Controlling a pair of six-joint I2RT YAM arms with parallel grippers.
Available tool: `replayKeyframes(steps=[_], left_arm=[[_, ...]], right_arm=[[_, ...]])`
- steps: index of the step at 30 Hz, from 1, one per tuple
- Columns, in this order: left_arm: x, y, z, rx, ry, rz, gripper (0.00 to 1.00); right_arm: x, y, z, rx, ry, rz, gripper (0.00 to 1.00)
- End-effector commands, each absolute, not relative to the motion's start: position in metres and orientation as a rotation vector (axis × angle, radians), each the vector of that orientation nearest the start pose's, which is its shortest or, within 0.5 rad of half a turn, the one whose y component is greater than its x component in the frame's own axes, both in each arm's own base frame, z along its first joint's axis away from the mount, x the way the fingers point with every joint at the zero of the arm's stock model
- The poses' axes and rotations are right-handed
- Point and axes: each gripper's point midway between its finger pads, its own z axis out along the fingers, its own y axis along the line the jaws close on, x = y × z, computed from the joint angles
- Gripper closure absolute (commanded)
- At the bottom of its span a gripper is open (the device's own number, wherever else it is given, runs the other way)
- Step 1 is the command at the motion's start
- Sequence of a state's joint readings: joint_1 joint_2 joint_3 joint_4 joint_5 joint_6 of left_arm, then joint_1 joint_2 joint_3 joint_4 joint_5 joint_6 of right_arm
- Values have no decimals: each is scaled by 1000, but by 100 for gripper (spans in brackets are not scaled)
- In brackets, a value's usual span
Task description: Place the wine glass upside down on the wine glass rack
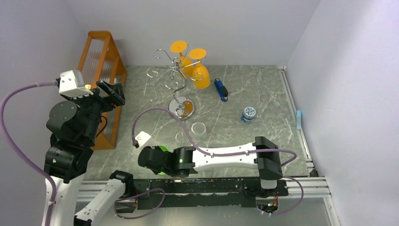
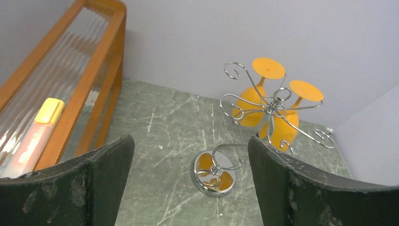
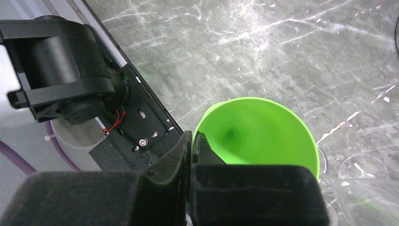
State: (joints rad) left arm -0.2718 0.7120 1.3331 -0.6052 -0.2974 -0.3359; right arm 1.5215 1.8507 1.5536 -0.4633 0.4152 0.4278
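Observation:
A green wine glass (image 3: 259,132) lies low near the table's front edge and shows as a green patch in the top view (image 1: 163,149). My right gripper (image 3: 193,139) is shut on its rim, one finger inside the bowl and one outside; in the top view the gripper (image 1: 157,157) hides most of the glass. The chrome wine glass rack (image 1: 176,70) stands at the back centre on a round mirrored base (image 2: 214,173). Two orange glasses (image 1: 196,66) hang upside down on its right side. My left gripper (image 2: 190,143) is open and empty, held high at the left, facing the rack.
An orange wooden shelf (image 1: 101,70) stands along the left wall, with a yellow-capped marker (image 2: 33,136) on it. Clear glasses (image 1: 198,127) stand in front of the rack base. A blue object (image 1: 221,89) and a small blue-white tin (image 1: 248,114) lie to the right.

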Motion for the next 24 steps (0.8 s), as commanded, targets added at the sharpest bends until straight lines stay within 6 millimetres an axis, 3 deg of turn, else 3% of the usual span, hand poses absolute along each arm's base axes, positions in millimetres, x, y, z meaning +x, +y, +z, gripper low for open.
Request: replayKeyframes(steps=[1, 4, 8, 11, 15, 24], left_arm=[[231, -40, 450, -214, 1511, -323, 5], [227, -44, 456, -203, 1506, -355, 5], [221, -51, 467, -189, 1498, -407, 5], [217, -58, 472, -174, 1494, -462, 5], [210, -66, 468, -211, 1498, -551, 4], [184, -75, 488, -298, 1339, -797, 3]], right_arm=[[84, 485, 198, -978, 1961, 618, 100], [87, 483, 227, -946, 1861, 669, 100], [96, 477, 288, -831, 1661, 774, 100], [104, 463, 332, -722, 1477, 838, 100], [117, 440, 376, -586, 1299, 834, 100], [135, 403, 445, -292, 1042, 866, 100]])
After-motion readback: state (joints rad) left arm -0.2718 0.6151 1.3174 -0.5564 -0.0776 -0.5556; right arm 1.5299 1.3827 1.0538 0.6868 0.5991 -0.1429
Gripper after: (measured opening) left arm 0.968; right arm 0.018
